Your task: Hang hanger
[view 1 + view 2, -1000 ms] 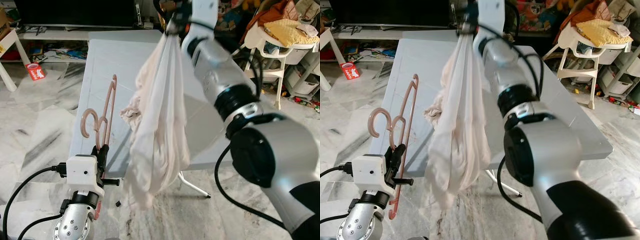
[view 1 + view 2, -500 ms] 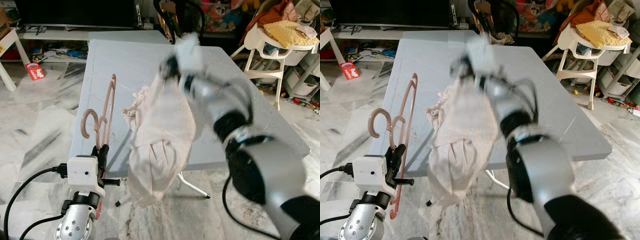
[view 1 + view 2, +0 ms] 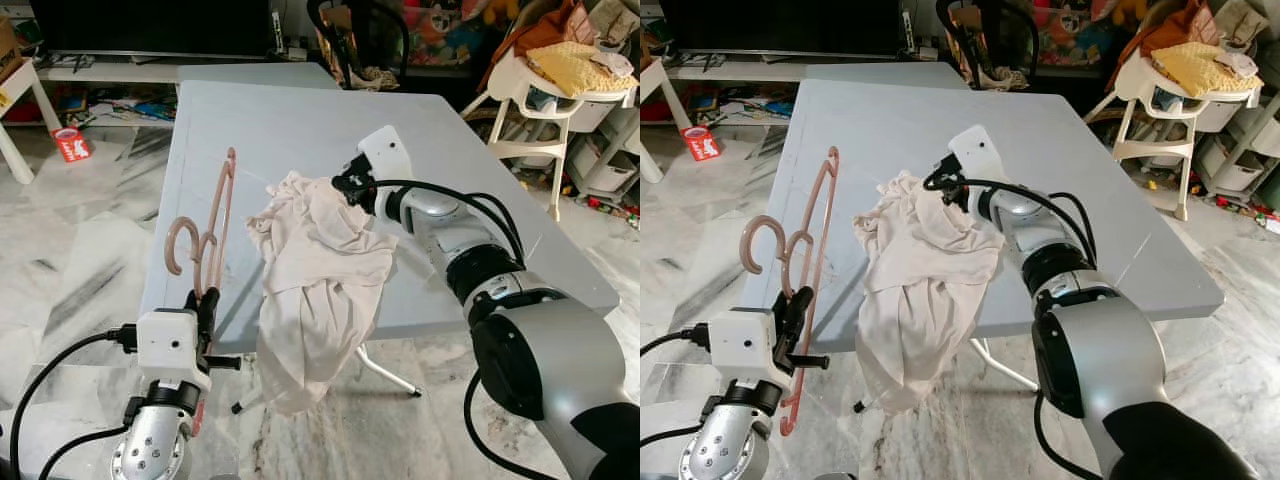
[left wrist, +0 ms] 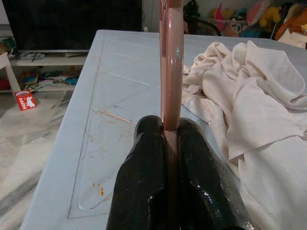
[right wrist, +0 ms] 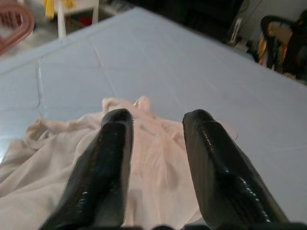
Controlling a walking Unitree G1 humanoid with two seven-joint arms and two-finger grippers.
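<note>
Hanger (image 3: 212, 225) in left pincer (image 3: 202, 303)

Even, soft daylight fills the room and both head views are sharp. The grey table (image 3: 300, 130) shows mild sheen, with faint shadows under the cream garment (image 3: 315, 270). The right wrist view is softly blurred throughout.

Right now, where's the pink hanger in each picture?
Left eye: pink hanger stands left of the cloth, held by the left pincer.
Right eye: same, left of the cloth.
Left wrist: upright, centre.
Right wrist: top corner, blurred.
Shared landmark: the cloth.
</note>
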